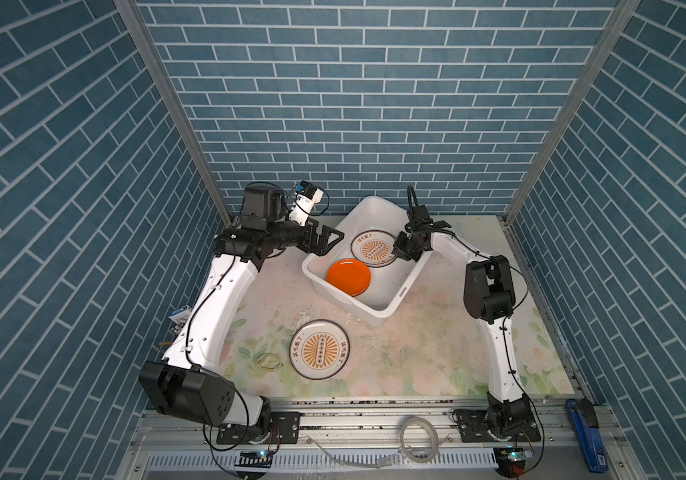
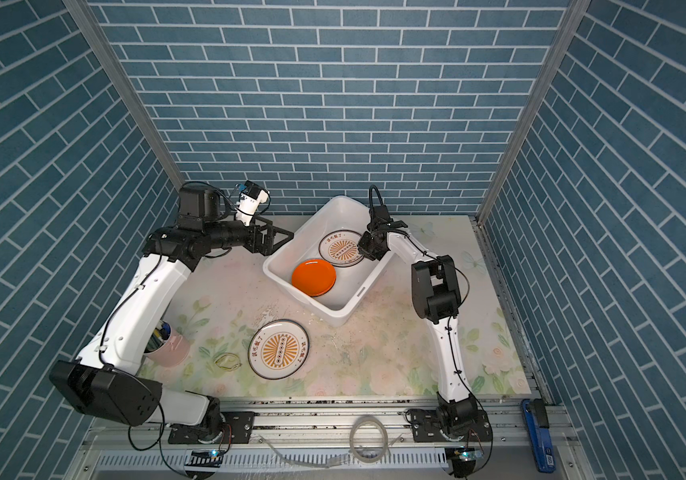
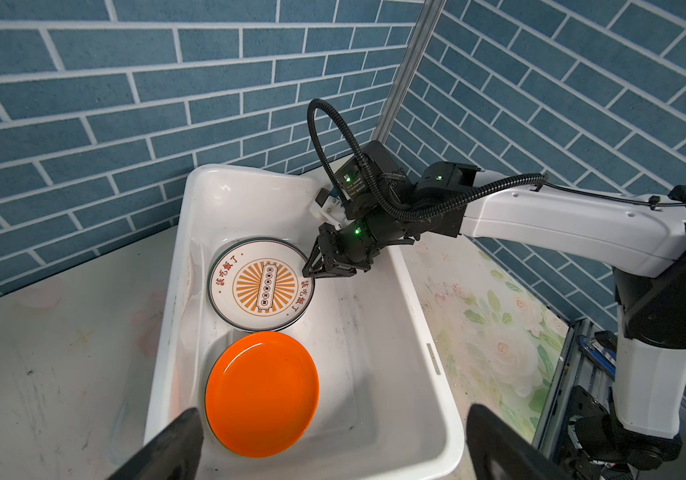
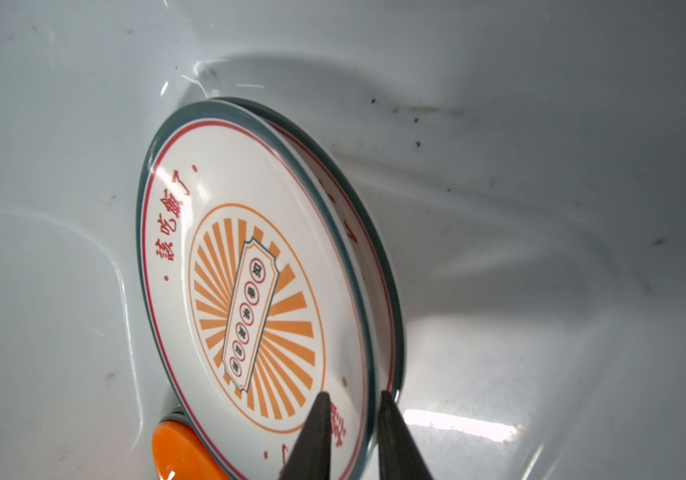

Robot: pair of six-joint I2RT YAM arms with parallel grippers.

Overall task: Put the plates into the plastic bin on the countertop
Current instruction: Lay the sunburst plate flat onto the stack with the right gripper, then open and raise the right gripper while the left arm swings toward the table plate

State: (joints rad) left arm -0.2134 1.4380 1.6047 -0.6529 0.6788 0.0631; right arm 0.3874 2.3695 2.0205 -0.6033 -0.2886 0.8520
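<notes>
Two dark fingers [image 4: 320, 432] of the right claw [image 4: 351, 419] straddle the rim of the upper sunburst plate [image 4: 250, 270], narrowly clamped, stacked in the bin [image 1: 378, 208] beside the orange plate [image 1: 348, 277]. Left claw [image 1: 326, 243] gapes empty; the last sunburst plate [image 1: 319, 350] on the desk [image 1: 416, 353] lies nearer the left arm

White plastic bin [image 1: 395, 305]; inside, a plain orange plate [image 1: 348, 277] and white sunburst plate [image 1: 373, 248], dark-rimmed. Floral cream worktop [image 1: 416, 353] carries another sunburst plate [image 1: 319, 349].
</notes>
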